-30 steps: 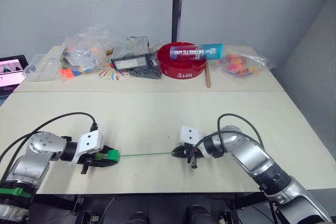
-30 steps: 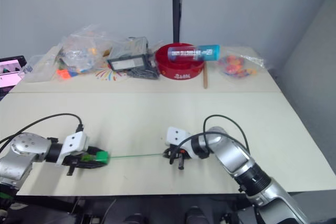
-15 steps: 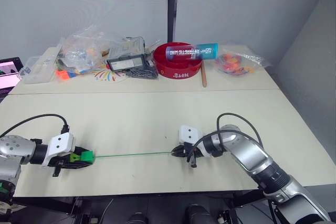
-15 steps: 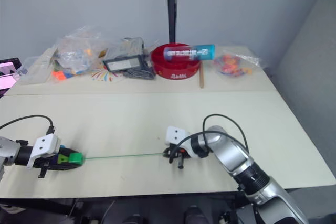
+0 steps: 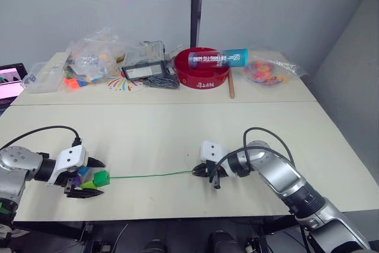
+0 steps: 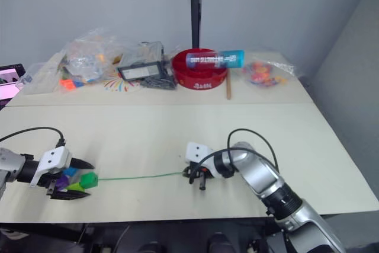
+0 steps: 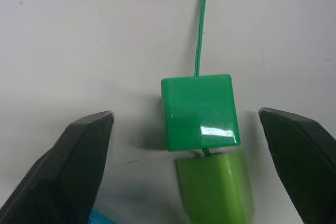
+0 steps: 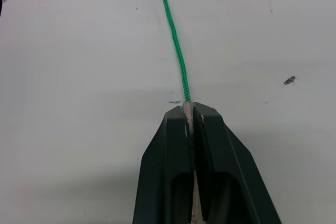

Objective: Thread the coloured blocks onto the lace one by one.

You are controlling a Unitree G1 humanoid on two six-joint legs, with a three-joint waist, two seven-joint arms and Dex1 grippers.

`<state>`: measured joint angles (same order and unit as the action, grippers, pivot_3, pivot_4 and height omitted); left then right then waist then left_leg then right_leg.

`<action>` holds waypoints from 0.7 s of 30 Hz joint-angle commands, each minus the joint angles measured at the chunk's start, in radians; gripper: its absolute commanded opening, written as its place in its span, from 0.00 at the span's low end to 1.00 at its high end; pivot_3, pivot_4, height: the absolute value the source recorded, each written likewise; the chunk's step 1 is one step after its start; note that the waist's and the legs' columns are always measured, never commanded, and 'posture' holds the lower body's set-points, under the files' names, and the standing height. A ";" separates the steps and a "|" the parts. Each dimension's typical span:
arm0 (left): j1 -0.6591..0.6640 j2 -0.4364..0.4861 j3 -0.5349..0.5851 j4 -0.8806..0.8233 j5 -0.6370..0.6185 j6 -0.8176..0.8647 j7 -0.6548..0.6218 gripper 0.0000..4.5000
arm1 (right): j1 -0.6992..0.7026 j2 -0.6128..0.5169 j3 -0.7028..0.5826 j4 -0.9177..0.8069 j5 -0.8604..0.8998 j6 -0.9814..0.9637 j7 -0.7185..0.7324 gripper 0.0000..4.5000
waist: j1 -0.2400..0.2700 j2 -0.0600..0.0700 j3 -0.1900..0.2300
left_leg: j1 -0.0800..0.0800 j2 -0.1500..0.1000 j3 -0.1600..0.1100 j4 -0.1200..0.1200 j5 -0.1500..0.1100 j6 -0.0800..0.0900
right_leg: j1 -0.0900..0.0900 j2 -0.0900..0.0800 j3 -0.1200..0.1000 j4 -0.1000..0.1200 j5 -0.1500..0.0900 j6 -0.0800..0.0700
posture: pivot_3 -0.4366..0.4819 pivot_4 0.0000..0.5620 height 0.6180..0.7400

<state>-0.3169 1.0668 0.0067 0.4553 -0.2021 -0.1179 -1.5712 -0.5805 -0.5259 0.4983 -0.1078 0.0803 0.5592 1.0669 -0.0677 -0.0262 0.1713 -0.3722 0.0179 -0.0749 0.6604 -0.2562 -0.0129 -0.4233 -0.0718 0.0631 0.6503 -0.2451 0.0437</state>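
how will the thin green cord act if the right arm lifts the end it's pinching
The thin green cord would probably sag, since it already lies in a slight curve on the table. The pale stiff tip pinched in the right gripper likely stays straight. Lifting may tug the glossy green plastic cube, which looks light.

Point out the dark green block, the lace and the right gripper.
dark green block (image 7: pixel 199 111), left wrist view, middle of its glossy top face.
lace (image 5: pixel 151 175), left eye view, middle of the cord on the table.
right gripper (image 8: pixel 189 115), right wrist view, between the fingertips shut on the lace's tip.
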 commanded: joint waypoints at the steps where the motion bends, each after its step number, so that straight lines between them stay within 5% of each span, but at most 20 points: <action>1: -0.021 0.050 0.005 -0.086 -0.002 0.067 -0.016 0.99 | -0.007 0.015 -0.010 -0.009 -0.001 0.007 -0.011 0.00 | -0.001 0.000 0.000 | 0.000 0.000 0.000 0.000 0.000 0.000 | 0.000 0.000 0.000 0.000 0.000 0.000 | 0.48 0.27 0.92; 13: -0.021 0.258 -0.082 -0.461 -0.006 0.542 -0.043 0.99 | -0.005 0.054 -0.009 -0.008 -0.010 0.019 -0.040 0.00 | -0.001 -0.001 0.001 | -0.002 0.000 0.000 0.000 0.000 0.000 | -0.001 0.001 0.000 -0.001 0.000 0.000 | 0.48 0.27 0.92; 21: -0.114 0.224 -0.220 -0.555 0.145 0.675 0.041 0.99 | 0.005 0.071 -0.009 -0.024 -0.011 0.034 -0.055 0.00 | 0.000 -0.002 0.001 | -0.002 0.001 0.000 0.000 0.000 0.000 | -0.001 0.002 0.000 -0.001 0.000 0.000 | 0.48 0.27 0.92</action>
<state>-0.4040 1.2991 -0.2013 -0.0712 -0.0937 0.5470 -1.5579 -0.5781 -0.4623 0.4976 -0.1073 0.0625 0.5820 1.0193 -0.0677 -0.0282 0.1725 -0.3744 0.0187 -0.0754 0.6604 -0.2563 -0.0129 -0.4239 -0.0699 0.0632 0.6490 -0.2452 0.0439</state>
